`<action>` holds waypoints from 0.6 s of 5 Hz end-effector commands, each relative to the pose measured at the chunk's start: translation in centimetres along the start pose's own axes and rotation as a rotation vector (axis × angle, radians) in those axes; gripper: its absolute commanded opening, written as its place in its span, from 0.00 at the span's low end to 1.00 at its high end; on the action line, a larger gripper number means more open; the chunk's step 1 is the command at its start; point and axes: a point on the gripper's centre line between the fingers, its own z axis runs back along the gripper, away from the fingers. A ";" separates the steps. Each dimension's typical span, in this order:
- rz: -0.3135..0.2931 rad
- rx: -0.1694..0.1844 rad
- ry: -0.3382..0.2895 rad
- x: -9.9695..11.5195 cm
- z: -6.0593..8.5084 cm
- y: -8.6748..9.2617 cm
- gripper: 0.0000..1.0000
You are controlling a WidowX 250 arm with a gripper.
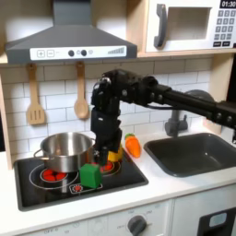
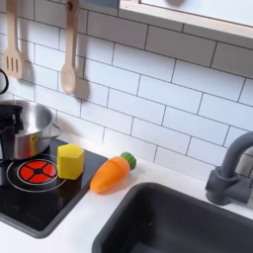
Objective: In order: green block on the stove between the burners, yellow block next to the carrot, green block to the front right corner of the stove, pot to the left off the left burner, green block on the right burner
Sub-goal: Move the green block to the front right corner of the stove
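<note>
In the first exterior view the gripper is held low over the stove, just behind the green block; whether its jaws are parted cannot be told, and nothing is seen to be gripped. The green block is set between the burners, so the first step is judged done. The yellow block is placed just beside the carrot, apparently as asked. The pot is left on its burner. The white table is backed by tiled wall, with a sink alongside.
</note>
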 end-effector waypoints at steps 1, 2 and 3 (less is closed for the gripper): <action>0.034 0.031 0.018 1.7 -1.3 1.1 1.00; 0.056 0.050 0.023 2.1 -1.9 1.5 1.00; 0.064 0.060 0.044 2.1 -2.6 1.3 1.00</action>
